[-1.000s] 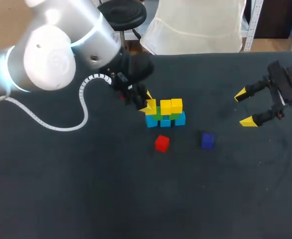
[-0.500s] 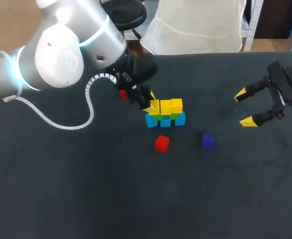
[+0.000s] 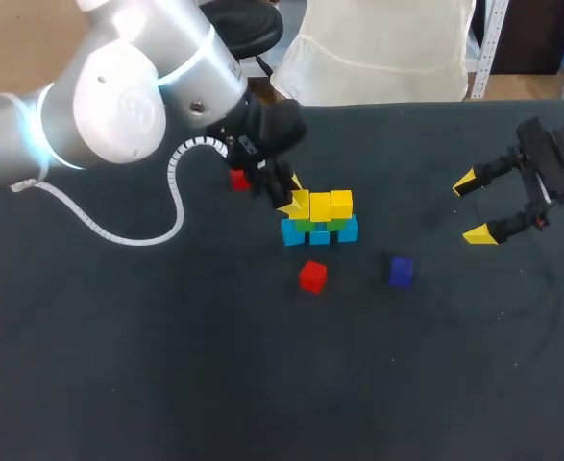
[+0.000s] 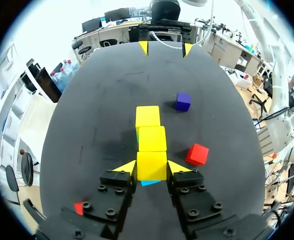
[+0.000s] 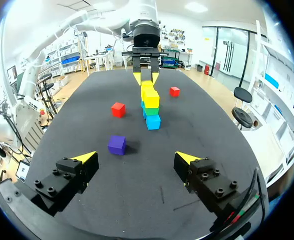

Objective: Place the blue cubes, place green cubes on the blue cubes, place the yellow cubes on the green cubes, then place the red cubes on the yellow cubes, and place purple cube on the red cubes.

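The left gripper [image 4: 152, 168] pinches a yellow cube [image 4: 152, 161] near the head view's centre. The right gripper [image 3: 472, 207], spread wide, hangs at right.

worktop [image 3: 262, 384]: black, matte, takes up most of the head view
surface: faint pale scuffs and specks, more towards the right side
far edge: straight, runs across behind the work area

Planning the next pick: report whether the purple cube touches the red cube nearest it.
Apart. Head view shows bare table between the red cube and purple cube.
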Action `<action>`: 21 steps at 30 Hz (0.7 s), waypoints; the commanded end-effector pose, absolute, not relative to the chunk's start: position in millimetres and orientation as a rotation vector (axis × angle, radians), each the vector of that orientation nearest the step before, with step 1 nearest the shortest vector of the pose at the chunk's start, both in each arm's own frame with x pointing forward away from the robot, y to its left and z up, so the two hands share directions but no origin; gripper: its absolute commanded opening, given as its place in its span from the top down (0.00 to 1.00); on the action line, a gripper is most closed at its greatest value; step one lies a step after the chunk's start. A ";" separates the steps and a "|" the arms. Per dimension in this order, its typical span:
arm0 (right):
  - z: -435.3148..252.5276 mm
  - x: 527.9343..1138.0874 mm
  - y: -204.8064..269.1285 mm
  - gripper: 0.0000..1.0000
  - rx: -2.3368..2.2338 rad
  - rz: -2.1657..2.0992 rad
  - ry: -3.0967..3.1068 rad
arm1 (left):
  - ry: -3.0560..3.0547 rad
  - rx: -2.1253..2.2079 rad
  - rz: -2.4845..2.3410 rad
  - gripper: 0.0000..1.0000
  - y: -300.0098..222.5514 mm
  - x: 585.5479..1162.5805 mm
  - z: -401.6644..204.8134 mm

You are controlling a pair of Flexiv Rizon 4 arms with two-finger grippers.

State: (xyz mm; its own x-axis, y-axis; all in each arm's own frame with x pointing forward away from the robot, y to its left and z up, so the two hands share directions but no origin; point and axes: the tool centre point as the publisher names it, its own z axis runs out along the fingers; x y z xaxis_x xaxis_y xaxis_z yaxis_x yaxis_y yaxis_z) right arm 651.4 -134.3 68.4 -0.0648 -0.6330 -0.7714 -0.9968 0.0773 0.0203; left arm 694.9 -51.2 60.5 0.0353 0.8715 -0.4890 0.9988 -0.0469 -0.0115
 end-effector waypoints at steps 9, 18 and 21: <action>67.5 652.6 -134.3 0.00 -1.617 0.787 1.761 | 1.906 2.004 -0.539 0.85 -52.3 697.6 60.1; 67.5 652.6 -134.3 0.00 -1.617 0.787 1.761 | 1.907 2.015 -0.545 0.56 -52.4 697.3 59.2; 67.5 652.6 -134.3 0.00 -1.617 0.787 1.761 | 1.909 2.015 -0.547 0.52 -52.4 697.7 58.5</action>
State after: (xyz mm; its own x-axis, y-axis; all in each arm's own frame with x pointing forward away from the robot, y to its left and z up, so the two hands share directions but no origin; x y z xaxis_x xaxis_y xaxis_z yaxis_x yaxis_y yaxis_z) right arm 651.4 -134.3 68.4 -0.0648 -0.6330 -0.7714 -0.9968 0.0773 0.0203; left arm 694.6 -51.9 59.3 0.0377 0.8777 -0.4778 0.9978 -0.0591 -0.0298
